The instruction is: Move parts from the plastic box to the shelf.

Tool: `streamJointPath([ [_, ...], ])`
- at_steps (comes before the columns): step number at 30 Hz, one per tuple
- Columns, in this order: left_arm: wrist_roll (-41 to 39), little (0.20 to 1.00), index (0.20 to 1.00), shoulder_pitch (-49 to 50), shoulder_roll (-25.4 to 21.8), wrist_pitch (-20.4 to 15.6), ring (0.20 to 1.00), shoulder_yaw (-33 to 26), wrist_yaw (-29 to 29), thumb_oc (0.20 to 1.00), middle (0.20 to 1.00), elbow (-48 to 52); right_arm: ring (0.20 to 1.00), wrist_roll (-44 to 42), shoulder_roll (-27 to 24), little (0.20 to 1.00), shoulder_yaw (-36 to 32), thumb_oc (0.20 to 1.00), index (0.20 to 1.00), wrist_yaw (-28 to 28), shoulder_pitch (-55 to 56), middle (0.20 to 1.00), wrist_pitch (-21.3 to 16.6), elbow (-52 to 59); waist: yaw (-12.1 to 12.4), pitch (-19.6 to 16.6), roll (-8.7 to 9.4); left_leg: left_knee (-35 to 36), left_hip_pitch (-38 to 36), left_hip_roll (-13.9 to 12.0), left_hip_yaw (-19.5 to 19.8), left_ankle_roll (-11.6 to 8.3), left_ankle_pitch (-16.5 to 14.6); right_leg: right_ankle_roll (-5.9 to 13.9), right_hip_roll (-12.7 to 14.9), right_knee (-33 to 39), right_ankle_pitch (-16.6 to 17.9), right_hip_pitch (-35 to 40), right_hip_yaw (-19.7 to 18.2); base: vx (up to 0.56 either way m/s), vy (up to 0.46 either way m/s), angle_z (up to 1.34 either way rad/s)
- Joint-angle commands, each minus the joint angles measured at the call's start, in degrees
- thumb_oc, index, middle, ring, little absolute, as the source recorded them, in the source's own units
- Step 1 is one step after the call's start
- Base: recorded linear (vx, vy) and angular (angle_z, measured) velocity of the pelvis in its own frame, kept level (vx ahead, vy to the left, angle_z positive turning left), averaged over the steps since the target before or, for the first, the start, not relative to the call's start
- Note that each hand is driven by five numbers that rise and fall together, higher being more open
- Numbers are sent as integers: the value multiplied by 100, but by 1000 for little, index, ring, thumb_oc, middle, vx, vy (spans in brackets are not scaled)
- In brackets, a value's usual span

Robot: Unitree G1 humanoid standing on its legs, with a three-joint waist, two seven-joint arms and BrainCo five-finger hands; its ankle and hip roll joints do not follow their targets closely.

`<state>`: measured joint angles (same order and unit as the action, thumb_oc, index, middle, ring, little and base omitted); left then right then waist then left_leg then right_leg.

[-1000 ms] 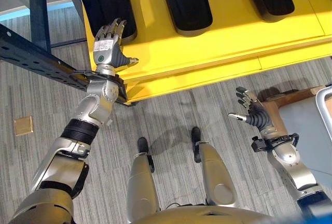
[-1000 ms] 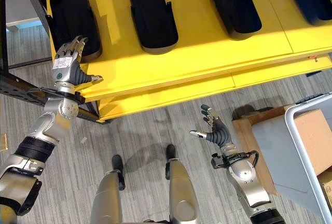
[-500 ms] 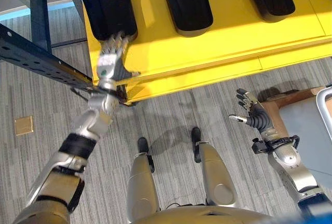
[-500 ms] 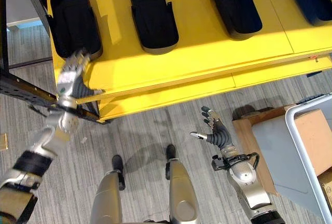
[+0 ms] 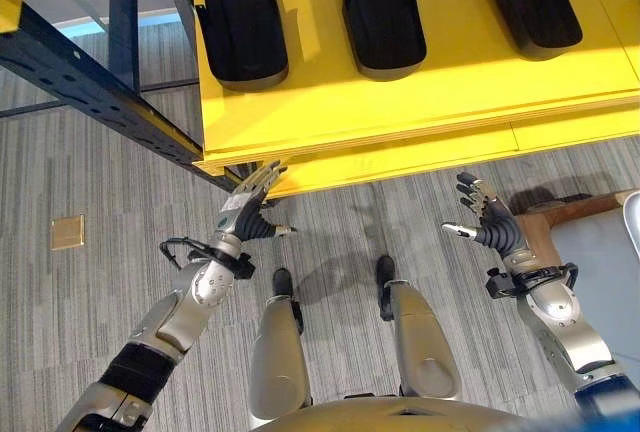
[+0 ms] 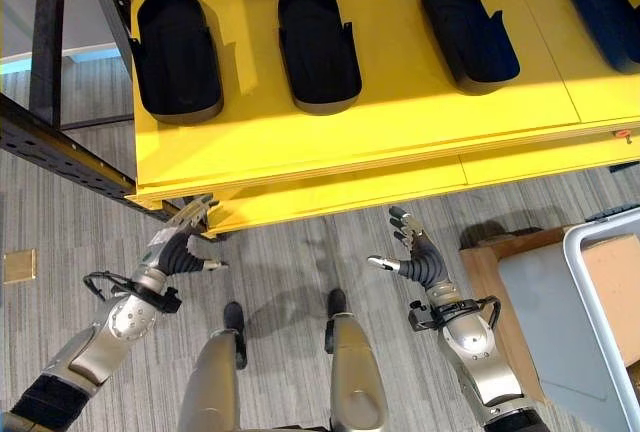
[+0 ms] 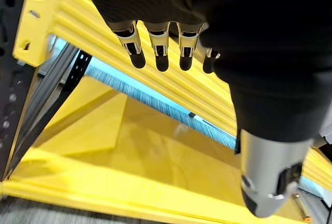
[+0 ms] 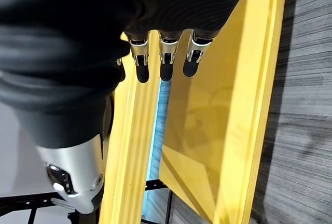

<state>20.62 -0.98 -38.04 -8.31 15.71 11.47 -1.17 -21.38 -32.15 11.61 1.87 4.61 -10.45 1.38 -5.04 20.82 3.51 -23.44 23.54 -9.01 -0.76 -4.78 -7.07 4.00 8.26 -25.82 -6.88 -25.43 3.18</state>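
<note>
Four black moulded parts (image 6: 319, 45) lie in a row on the yellow shelf (image 6: 400, 112), evenly spaced. Left robot hand (image 5: 250, 214) and right robot hand (image 5: 487, 222) hang below its front edge, fingers spread and empty, likely free to fetch another part.

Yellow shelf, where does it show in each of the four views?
Left eye view: yellow shelf across the top.
Right eye view: across the top too.
Left wrist view: past the left hand.
Right wrist view: past the right hand.
Shared landmark: its layered front edge.

Grey striped carpet (image 5: 90, 172), brass floor plate (image 5: 68, 232) (square)
</note>
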Motion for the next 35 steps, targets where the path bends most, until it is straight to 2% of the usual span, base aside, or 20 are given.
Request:
streamJointPath([
  [1,-246,1000,1000,67,-250,-399,1000,-61,-136,1000,1000,412,1000,-122,-44,1000,-169,1000,1000,1,38,1000,-289,354,6,-405,4,140,-61,-89,-99,82,360,228,160,391,354,542,10,25,-10,5],
  [4,-570,1000,1000,255,-253,-486,1000,-92,-276,1000,1000,464,1000,-94,-42,1000,-161,1000,1000,-5,21,1000,-286,315,19,-488,-34,397,-265,-53,-92,91,478,255,163,588,441,712,44,0,0,0],
  [6,-1061,1000,1000,395,-184,-577,1000,-162,-315,1000,1000,521,1000,-125,-11,1000,-145,1000,1000,4,12,1000,-298,295,24,-530,-53,623,-463,-39,-96,95,557,275,167,780,500,909,93,33,-6,6],
  [7,-2110,1000,1000,570,4,-703,1000,-187,-537,1000,1000,516,1000,-150,30,1000,-146,1000,1000,14,29,1000,-309,258,29,-611,-89,921,-682,-15,-95,98,678,300,155,1014,574,1088,134,65,-1,8],
  [8,-2466,1000,1000,653,94,-741,1000,-177,-613,1000,1000,451,1000,-164,59,1000,-147,1000,1000,0,61,1000,-311,240,35,-658,-102,1017,-776,-9,-92,104,684,316,153,1101,573,1185,156,59,5,7],
  [11,-4397,1000,1000,925,526,-675,1000,-150,-1153,1000,1000,314,1000,-186,148,1000,-106,1000,1000,-46,194,1000,-281,138,41,-835,-151,1569,-1161,18,-112,113,899,365,159,1525,718,1488,250,51,10,6],
  [13,-4613,1000,1000,1016,590,-648,1000,-174,-1229,1000,1000,292,1000,-174,162,1000,-102,1000,1000,-73,259,1000,-281,119,39,-910,-167,1714,-1243,27,-120,121,973,364,156,1649,757,1567,273,36,6,6],
  [17,-5558,1000,1000,1397,907,-481,1000,-226,-1523,1000,1000,273,1000,-211,264,1000,33,1000,1000,-184,438,1000,-176,-117,82,-1255,-189,2232,-1676,75,-169,114,1115,419,189,2094,851,1986,364,49,6,8],
  [22,-5968,1000,1000,1631,1208,-345,1000,-306,-1612,1000,1000,-7,1000,-195,331,1000,84,1000,1000,-247,472,1000,-84,-187,120,-1613,-181,2573,-2010,118,-255,137,1165,469,223,2407,952,2251,348,18,12,0],
  [29,-5715,1000,1000,1629,1450,-316,1000,-488,-1465,1000,1000,-308,1000,-340,567,1000,280,1000,1000,-230,330,1000,39,-403,155,-2025,-150,2751,-2360,112,-348,146,1143,512,252,2609,987,2548,272,14,7,-6],
  [35,-5681,1000,1000,1645,1505,-311,1000,-488,-1465,1000,1000,-342,1000,-394,606,1000,357,1000,1000,-275,340,1000,37,-417,140,-2107,-142,2799,-2492,93,-386,141,1129,501,244,2654,994,2645,234,22,-3,-7],
])
